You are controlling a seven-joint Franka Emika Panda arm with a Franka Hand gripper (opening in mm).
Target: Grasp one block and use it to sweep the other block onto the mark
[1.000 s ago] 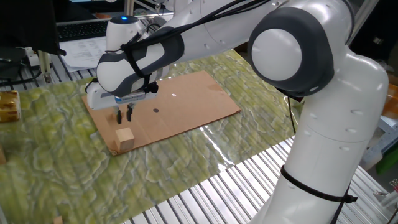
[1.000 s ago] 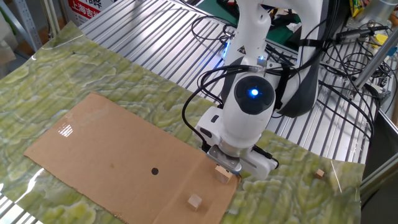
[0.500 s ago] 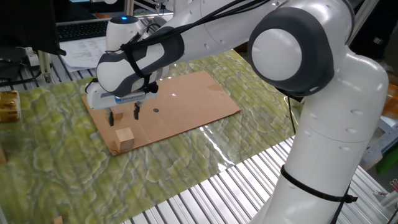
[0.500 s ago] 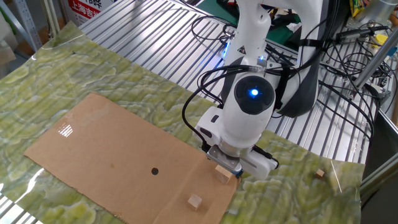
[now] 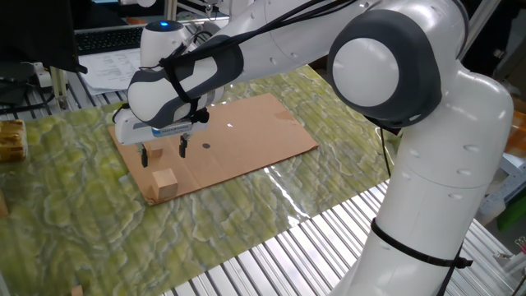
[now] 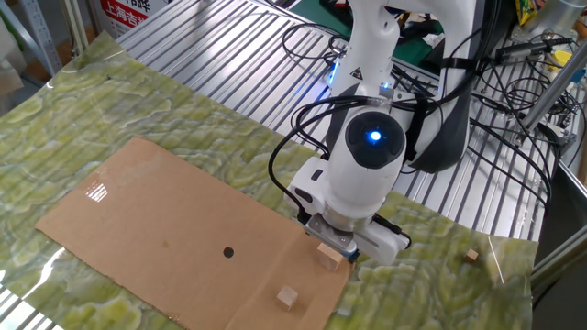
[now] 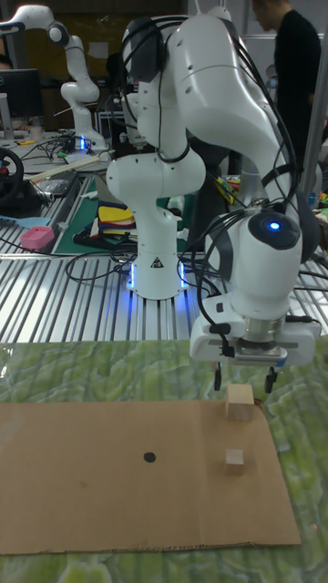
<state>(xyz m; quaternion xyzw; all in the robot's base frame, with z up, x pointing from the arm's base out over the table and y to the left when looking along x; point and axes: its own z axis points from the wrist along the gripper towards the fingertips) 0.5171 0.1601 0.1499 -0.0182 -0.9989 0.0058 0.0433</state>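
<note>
the claw (image 7: 244,375) hangs spread wide just above the pale cube (image 7: 240,403) on the cardboard (image 7: 100,474).

green patterned cloth (image 5: 246,222) covers a metal slatted table (image 6: 220,55).

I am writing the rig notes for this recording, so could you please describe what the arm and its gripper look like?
The arm has glossy white rounded shells with dark grey joint rings. Black cables run strapped along its links. A blue light glows on the wrist housing. The gripper has a white body and two slim black fingers.
</note>
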